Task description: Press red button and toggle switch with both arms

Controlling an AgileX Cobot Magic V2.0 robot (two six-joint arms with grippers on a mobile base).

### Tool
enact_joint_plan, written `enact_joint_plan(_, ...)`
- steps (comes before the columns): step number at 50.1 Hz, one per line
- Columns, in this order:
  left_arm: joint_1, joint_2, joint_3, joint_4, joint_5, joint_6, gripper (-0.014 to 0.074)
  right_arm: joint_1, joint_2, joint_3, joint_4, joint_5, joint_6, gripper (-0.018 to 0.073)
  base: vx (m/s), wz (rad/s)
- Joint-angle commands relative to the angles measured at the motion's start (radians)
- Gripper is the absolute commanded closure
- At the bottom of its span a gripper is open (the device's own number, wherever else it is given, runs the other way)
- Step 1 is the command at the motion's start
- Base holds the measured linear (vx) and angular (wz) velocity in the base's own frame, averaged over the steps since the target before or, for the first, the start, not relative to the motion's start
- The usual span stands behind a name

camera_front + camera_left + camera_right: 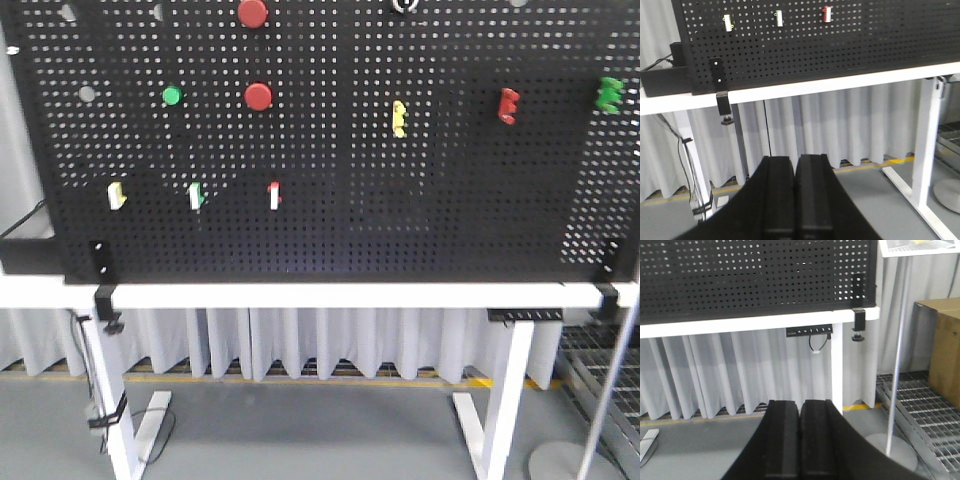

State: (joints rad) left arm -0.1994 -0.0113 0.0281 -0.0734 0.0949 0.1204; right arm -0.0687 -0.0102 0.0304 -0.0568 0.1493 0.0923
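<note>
Left gripper (796, 161) and right gripper (800, 403) hang low, fingers clenched empty, likely as blunt pokers; the red button (258, 96) sits at ten o'clock on the pegboard (350, 230), with the toggle switches (196, 195) at eight.

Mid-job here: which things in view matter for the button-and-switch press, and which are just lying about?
Job: upper red button, lower red button, toggle switches, left hand, right hand (both shut).
Lying about: green button, cardboard box, floor stand, power strip.
</note>
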Motion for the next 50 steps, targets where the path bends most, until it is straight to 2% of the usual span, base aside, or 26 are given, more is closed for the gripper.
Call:
enact_joint_plan(1,0.000,-0.015,0.034,0.000,-0.083,-0.006,0.0594,-0.003,-0.017,0.012,-0.014,-0.084,-0.003,0.0562,0.46,0.01)
enact_joint_plan(32,0.000,-0.015,0.034,0.000,-0.083,-0.006,0.0594,-0.003,-0.017,0.012,-0.014,-0.084,-0.003,0.0562,0.43,0.01)
enact_joint_plan(50,0.000,-0.015,0.034,0.000,-0.083,-0.006,0.0594,-0.003,-0.017,0.012,-0.014,-0.084,-0.003,0.0562,0.23,0.01)
